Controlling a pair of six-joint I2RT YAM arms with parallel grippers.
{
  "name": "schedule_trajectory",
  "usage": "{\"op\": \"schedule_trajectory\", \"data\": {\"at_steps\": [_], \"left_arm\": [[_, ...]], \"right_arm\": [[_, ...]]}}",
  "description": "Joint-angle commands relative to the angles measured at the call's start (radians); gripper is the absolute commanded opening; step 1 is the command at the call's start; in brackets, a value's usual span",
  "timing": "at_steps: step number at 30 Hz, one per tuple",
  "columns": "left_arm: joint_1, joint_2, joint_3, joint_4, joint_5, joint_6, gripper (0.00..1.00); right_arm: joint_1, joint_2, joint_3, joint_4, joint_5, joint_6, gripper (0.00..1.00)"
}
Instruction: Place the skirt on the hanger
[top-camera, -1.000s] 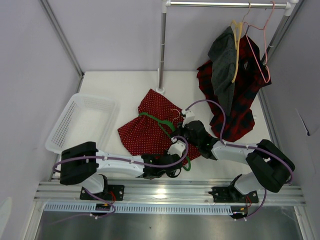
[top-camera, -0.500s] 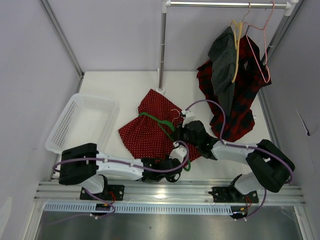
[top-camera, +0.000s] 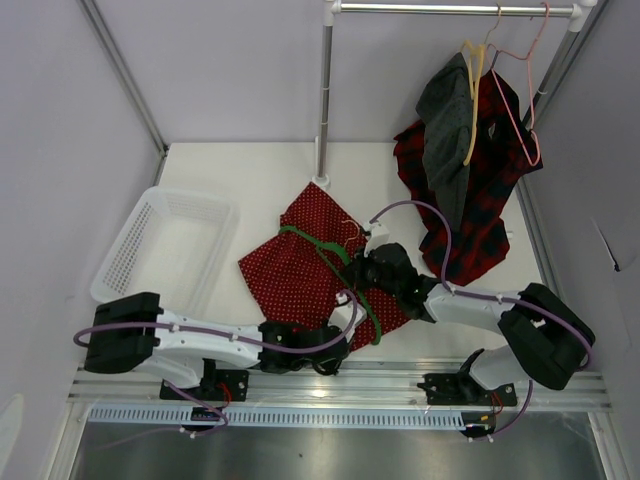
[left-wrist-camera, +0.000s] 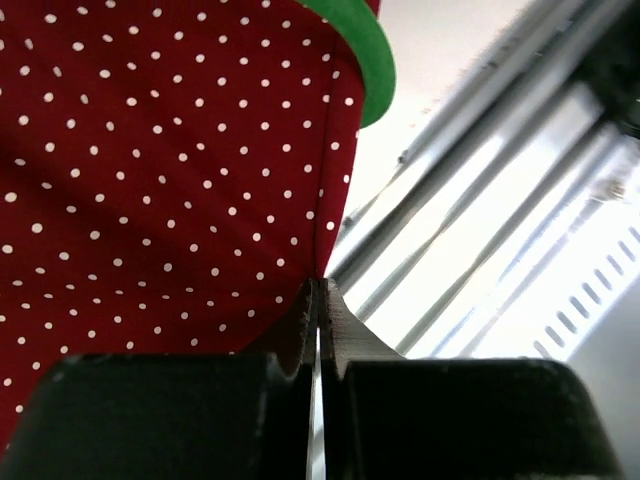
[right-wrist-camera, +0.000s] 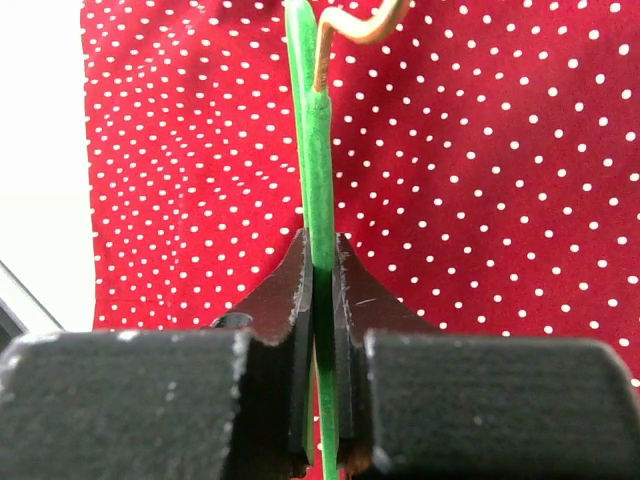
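Green hanger (right-wrist-camera: 315, 150) is sitting clamped betw. the jaws of R gripper (right-wrist-camera: 322, 250), grip just below the hook. L gripper (left-wrist-camera: 320, 290) is pinching, jaws pressed together, on the near edge of the red dotted skirt (left-wrist-camera: 150, 150), w/ a fabric fold running into the seam. Hanger is lying diag. across top of skirt, one green corner poking past the hem nr L gripper. Skirt is lying mid white table (top-camera: 250, 170), betw. basket (top-camera: 195, 195) and hung garments (top-camera: 470, 150).

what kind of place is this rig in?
Looks like a lab test cell for garment handling: clothes rail with hung garments, white laundry basket, aluminium base rail at the table's near edge.
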Motion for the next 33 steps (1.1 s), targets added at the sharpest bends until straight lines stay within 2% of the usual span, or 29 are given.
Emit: {"op": "schedule_trajectory", "data": {"at_steps": [1,7,11,15,16,17,19,22,27,29,30,33], "left_arm": [[-0.03,-0.06,-0.009,-0.001,0.086,-0.021,0.0],[-0.077,0.006,0.005,0.038,0.134,-0.021,0.0],[-0.102,0.054,0.043,0.033,0.111,-0.038,0.0],[-0.102,0.031,0.049,0.012,0.076,-0.056,0.0],[-0.103,0.019,0.052,-0.019,0.054,-0.064,0.06],[-0.102,-0.021,0.061,-0.036,0.033,-0.073,0.31],[-0.102,-0.085,0.081,-0.079,-0.03,-0.075,0.44],[-0.071,-0.237,0.126,-0.131,-0.095,-0.071,0.51],[-0.005,-0.458,0.265,-0.33,-0.228,-0.067,0.52],[0.018,-0.492,0.318,-0.425,-0.315,-0.108,0.5],[0.048,-0.504,0.347,-0.506,-0.332,-0.117,0.5],[0.103,-0.543,0.365,-0.593,-0.36,-0.14,0.5]], "right_arm": [[0.03,-0.068,-0.022,-0.1,0.095,-0.018,0.02],[0.083,-0.103,-0.04,-0.11,0.167,0.02,0.02],[0.122,-0.111,-0.026,-0.153,0.259,0.029,0.01],[0.129,-0.154,-0.005,-0.212,0.296,0.034,0.01],[0.131,-0.166,-0.002,-0.219,0.302,0.031,0.01],[0.136,-0.189,0.001,-0.242,0.305,0.029,0.01],[0.143,-0.215,0.014,-0.271,0.325,0.02,0.0],[0.152,-0.267,0.02,-0.322,0.34,0.012,0.0],[0.156,-0.283,0.057,-0.38,0.365,0.008,0.0],[0.159,-0.28,0.07,-0.397,0.378,0.006,0.0],[0.159,-0.28,0.086,-0.419,0.389,0.006,0.0],[0.16,-0.287,0.127,-0.446,0.404,-0.007,0.0]]}}
